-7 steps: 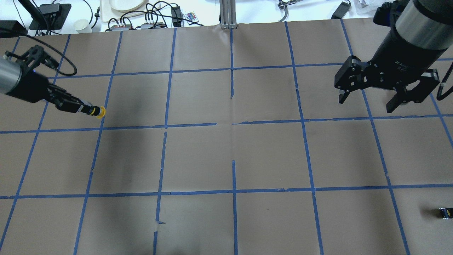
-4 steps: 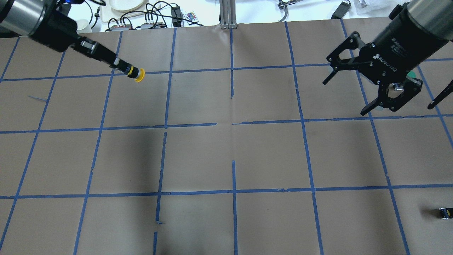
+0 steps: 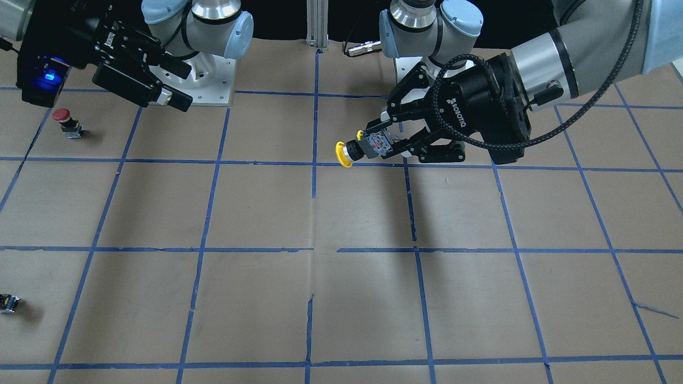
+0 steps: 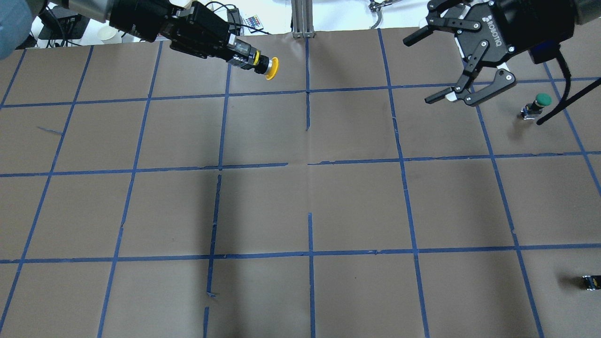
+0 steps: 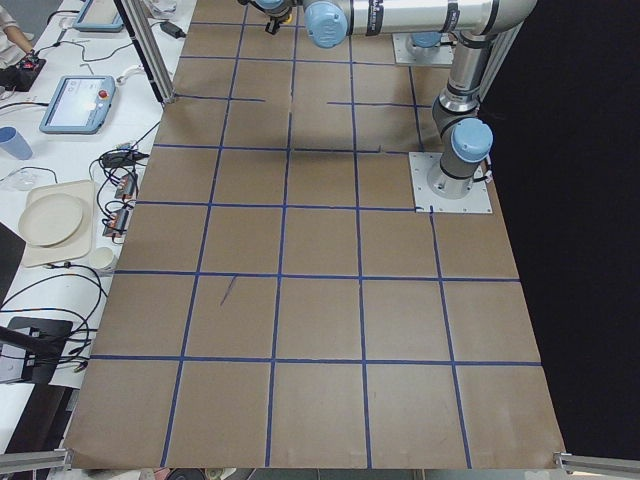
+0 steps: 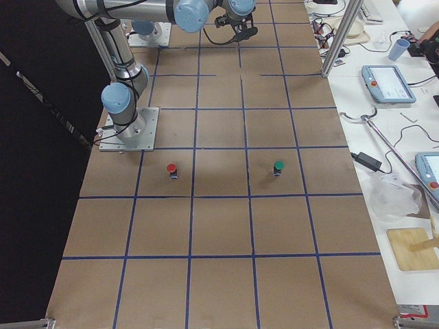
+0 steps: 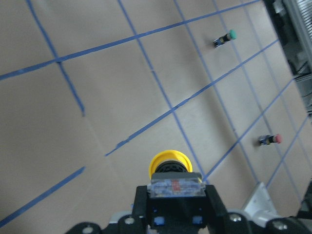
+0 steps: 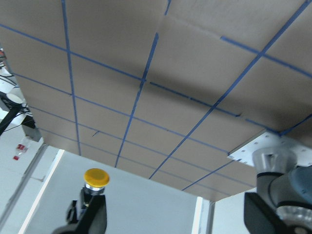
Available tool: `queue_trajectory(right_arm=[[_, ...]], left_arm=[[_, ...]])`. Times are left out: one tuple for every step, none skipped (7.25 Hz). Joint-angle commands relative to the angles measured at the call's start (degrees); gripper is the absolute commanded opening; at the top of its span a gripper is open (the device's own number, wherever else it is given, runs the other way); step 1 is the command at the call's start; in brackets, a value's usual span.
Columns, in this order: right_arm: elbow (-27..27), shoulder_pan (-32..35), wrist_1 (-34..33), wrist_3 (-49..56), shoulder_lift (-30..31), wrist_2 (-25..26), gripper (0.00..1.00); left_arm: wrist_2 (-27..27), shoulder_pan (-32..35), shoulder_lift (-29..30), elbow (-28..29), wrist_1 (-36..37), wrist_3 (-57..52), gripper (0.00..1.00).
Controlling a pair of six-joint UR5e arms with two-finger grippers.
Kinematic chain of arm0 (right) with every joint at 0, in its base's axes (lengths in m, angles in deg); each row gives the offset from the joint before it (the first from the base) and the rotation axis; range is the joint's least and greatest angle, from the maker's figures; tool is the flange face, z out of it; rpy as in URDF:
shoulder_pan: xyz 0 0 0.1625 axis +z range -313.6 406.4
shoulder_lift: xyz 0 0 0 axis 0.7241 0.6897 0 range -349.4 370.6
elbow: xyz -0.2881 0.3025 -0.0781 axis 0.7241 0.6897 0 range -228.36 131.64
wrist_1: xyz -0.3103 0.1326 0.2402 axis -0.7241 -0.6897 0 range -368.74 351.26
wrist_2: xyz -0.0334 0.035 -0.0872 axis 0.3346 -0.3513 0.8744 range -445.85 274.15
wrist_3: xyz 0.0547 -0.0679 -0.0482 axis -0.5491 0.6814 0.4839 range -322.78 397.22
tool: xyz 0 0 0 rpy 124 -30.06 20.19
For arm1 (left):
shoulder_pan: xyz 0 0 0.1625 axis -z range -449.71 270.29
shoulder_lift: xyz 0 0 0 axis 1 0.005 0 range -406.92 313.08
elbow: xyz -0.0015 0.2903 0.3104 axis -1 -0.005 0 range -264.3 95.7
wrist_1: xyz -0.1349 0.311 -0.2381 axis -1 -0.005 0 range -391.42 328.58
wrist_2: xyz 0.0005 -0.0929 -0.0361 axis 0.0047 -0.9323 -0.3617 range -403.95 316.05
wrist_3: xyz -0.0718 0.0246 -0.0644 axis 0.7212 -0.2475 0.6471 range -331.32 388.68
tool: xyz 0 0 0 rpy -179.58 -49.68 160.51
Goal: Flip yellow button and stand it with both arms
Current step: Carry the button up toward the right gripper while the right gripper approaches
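The yellow button (image 4: 267, 66) is held sideways in the air by its grey contact block, with its yellow cap pointing toward the table's middle. My left gripper (image 4: 242, 52) is shut on it over the far centre-left squares. In the front-facing view the left gripper (image 3: 392, 143) carries the yellow button (image 3: 349, 152) above the table. In the left wrist view the yellow button (image 7: 169, 165) sits between my fingers. My right gripper (image 4: 418, 70) is open and empty, raised at the far right, well apart from the button. The right wrist view shows the yellow button (image 8: 96, 179) ahead of it.
A green-capped button (image 4: 537, 104) stands just right of the right gripper. A red-capped button (image 3: 65, 120) stands near the right arm's base. The red-capped button's base shows at the near right edge of the top view. Cables and clutter line the far table edge (image 4: 197, 23).
My left arm has swung from the left side up and toward the far centre with the yellow button. My right gripper rose toward the far edge and turned, uncovering the green button.
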Motion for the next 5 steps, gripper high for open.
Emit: queue_trajectory(right_arm=[[-0.7,-0.1,1.2,-6.0,-2.0,-10.2,1.0],[-0.7,-0.1,1.9,-8.1,-2.4,-12.9,1.0],[-0.7,-0.1,2.0,-10.8,-2.3,-16.6,1.0],[-0.7,0.2,2.0,-11.2,-2.2,-17.8,1.0],[-1.1,0.5,2.3,-11.3,-2.3,-20.6,1.0]], left_arm=[[-8.1,2.1,-0.1,0.4,-0.1,7.1,0.09],[-8.6,3.2,-0.8,0.5,0.0,10.0,0.09],[-12.5,3.3,-0.9,0.4,0.0,12.4,0.09],[-14.3,3.3,-0.7,0.4,0.9,14.8,0.09],[-16.3,3.3,-0.5,0.4,5.3,20.5,0.09]])
